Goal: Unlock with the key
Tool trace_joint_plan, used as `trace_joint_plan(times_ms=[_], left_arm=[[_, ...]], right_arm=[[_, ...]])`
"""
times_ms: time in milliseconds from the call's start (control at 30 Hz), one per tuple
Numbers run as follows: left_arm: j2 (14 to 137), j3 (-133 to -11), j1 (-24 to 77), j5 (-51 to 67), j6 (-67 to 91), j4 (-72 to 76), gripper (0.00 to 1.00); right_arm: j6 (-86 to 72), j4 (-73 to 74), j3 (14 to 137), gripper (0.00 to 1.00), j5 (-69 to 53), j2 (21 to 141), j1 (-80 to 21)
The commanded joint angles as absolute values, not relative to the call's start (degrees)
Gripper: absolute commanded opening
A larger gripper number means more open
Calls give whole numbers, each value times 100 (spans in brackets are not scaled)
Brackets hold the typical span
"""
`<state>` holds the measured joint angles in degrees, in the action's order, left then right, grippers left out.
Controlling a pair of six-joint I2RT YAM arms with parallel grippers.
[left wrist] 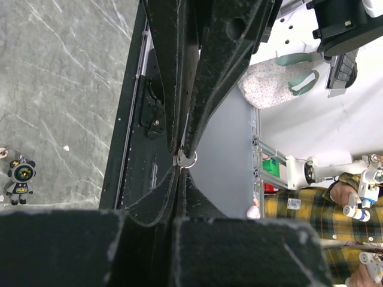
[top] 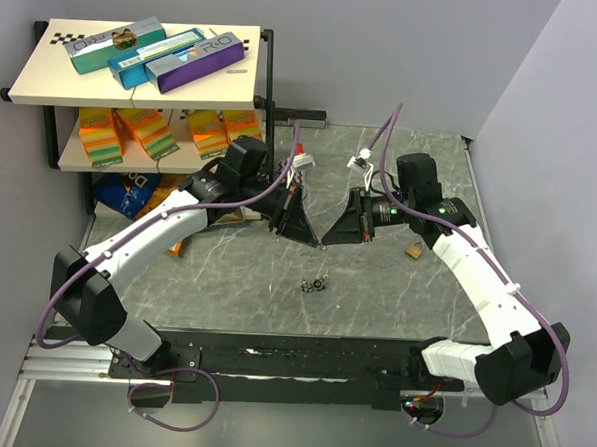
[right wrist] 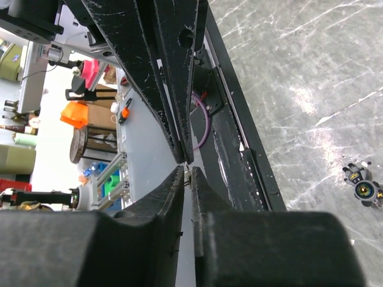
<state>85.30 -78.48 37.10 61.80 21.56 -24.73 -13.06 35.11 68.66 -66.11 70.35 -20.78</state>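
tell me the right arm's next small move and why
Probably close the right gripper fully on the small silver ring: it is mid-air where the left gripper, jaws shut, meets the right one tip to tip, and the right jaws show a slim gap.

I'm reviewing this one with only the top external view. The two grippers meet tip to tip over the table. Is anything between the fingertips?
Observer: Yes. The left wrist view shows a small metal ring exactly where the left gripper and the right gripper meet.
Operator: And the dark speck on the table nearer the bases?
Observer: A little figure charm with a round face, lying flat, touching neither gripper.
Operator: Are the left jaws closed?
Observer: Yes, pressed together. I cannot tell which gripper actually pinches the ring.
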Motion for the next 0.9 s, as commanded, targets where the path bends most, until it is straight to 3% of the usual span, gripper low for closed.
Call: trace_joint_plan(times_ms=[0,167,367,433,567,667,767,867], left_arm=[[8561,-8095,3718,6390,2013,-2303,1],[8534,-8034,3718,6276,2144,-2040,1],[8394,-7788,3718,6039,2706,-1119,3],[8350,-7752,3674,5810,2909,-897,14],[8209,-7586,3551,5485,3260,-222,53],[8069,-7419,3437,5195,3410,-53,76],[7840,-7147,3366,4687,3725,473,81],[7621,-6752,3375,3950,4506,1465,76]], right_arm=[[-1266,3331,6961,13,-6838,7022,-2118],[-1257,3349,6961,0,-6934,7066,-2118],[-1353,3261,6908,0,-6900,7049,-2118],[-1467,3173,6873,0,-6751,7023,-2101],[-2143,2097,6462,0,-6645,6725,-1917],[-2864,1408,6075,0,-6610,6487,-1654],[-3435,617,5715,0,-6330,6224,-1538],[-4085,-409,5381,0,-5900,5960,-1529]])
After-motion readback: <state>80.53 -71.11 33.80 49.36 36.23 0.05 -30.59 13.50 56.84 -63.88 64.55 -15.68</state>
